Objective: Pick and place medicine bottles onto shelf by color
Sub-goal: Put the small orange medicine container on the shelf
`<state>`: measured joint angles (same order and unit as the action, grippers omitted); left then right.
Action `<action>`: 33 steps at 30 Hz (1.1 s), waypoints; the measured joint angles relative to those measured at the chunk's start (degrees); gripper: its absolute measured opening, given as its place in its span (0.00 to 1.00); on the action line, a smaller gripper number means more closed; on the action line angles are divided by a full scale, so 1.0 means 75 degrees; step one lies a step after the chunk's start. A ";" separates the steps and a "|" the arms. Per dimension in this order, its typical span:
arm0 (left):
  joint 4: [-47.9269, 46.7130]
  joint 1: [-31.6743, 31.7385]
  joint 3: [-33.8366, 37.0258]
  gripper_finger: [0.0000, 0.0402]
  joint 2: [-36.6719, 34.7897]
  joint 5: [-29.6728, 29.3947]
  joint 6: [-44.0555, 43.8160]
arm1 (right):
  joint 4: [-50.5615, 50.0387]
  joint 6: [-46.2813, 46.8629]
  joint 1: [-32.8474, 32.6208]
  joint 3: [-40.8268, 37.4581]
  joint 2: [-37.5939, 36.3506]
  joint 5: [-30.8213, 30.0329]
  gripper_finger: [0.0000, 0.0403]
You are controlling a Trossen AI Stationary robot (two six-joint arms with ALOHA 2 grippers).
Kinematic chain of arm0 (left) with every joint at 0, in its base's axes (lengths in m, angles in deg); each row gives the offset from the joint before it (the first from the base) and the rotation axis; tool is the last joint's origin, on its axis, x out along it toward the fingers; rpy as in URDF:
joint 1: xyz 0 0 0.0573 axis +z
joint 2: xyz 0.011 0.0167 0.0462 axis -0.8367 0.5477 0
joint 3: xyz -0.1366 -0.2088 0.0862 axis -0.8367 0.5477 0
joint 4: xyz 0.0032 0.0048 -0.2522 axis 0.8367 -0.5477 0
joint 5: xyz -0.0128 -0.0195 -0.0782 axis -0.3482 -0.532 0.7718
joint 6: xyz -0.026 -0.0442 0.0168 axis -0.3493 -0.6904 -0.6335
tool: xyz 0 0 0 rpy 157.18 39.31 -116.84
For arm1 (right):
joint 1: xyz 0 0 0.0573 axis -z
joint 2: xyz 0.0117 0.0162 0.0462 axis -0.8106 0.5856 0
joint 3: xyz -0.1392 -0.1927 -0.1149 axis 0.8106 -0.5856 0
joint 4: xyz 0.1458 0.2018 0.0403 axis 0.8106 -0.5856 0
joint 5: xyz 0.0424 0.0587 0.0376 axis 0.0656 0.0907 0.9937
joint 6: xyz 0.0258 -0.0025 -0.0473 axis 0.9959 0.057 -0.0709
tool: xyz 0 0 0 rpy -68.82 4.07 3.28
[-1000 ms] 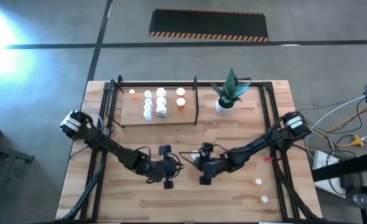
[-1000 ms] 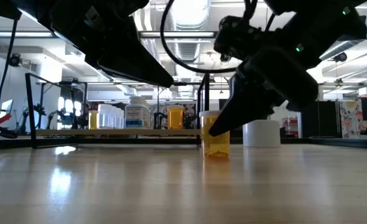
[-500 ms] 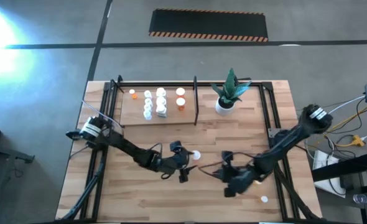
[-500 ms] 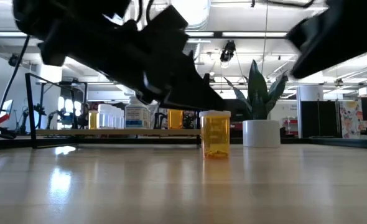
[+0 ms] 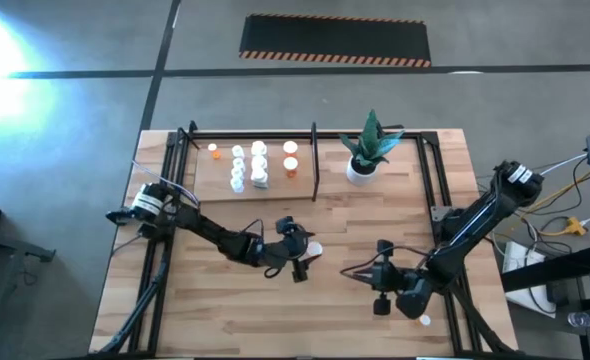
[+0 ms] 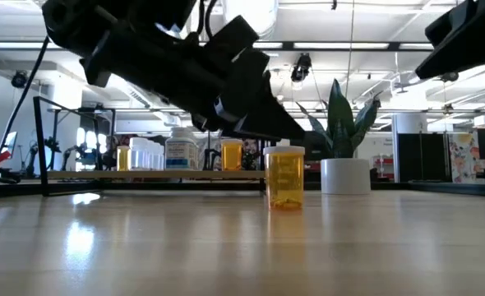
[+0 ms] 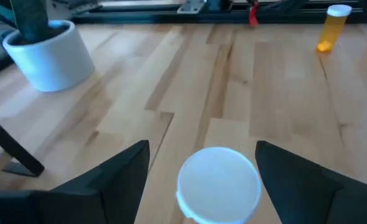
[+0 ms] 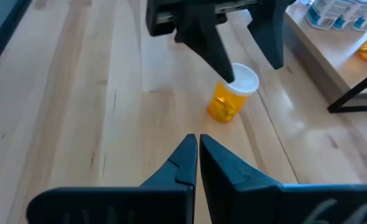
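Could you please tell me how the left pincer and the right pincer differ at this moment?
The left pincer is open, its fingers either side of an orange bottle mid-table; the right pincer is shut and empty. The left sits near the table's middle, the right nearer the front right. Both are dark and two-fingered.

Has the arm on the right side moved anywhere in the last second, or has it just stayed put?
Yes. In the overhead view the right gripper has swung away from the orange bottle at mid-table, toward the table's near right corner, farther from the plant pot.
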<state>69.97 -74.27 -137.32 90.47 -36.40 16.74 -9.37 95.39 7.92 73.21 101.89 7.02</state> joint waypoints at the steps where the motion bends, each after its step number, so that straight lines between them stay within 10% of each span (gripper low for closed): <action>1: 0.0003 0.0031 0.0024 0.69 0.0000 0.0107 -0.0073 | 0.0012 0.0000 0.0000 0.0000 0.0052 -0.0003 0.02; 33: -0.0297 0.0134 -0.0116 0.47 0.0196 0.0726 -0.0374 | 0.0037 0.0119 0.0000 0.0000 0.0316 0.0014 0.02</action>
<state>67.74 -73.27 -138.19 91.94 -30.96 13.94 -9.09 96.29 7.92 73.21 104.26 7.13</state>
